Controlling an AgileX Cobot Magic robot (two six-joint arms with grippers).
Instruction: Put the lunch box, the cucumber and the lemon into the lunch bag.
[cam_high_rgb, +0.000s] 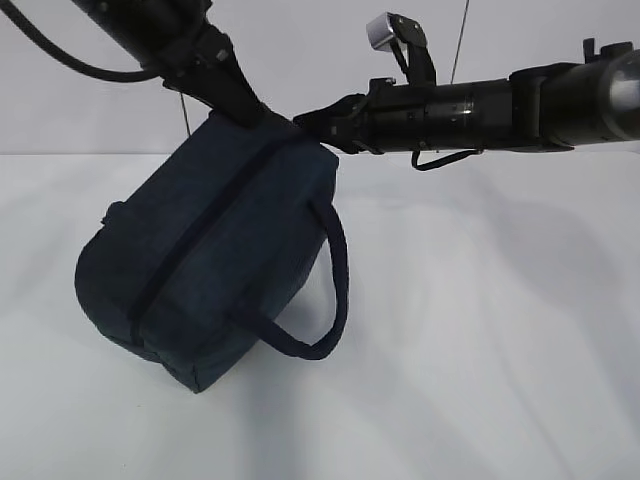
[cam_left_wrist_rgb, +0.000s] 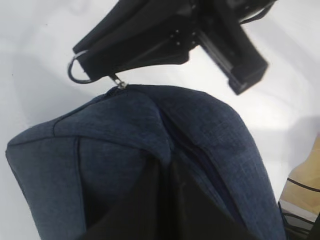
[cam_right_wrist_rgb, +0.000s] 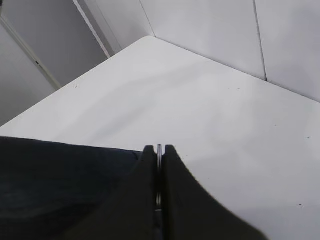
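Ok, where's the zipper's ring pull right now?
The silver ring pull is pinched in the right gripper, just above the lunch bag's top corner, upper left in the left wrist view.

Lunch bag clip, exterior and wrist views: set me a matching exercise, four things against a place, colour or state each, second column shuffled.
Things:
1. lunch bag
2. ring pull
3. strap handle
4. table

Descriptions:
A. pinched between the jaws of the right gripper
B. plain white
C. dark navy, tilted with one top corner raised
D. hangs in a loop down the bag's side

Pairs: 1-C, 2-A, 3-D, 4-B
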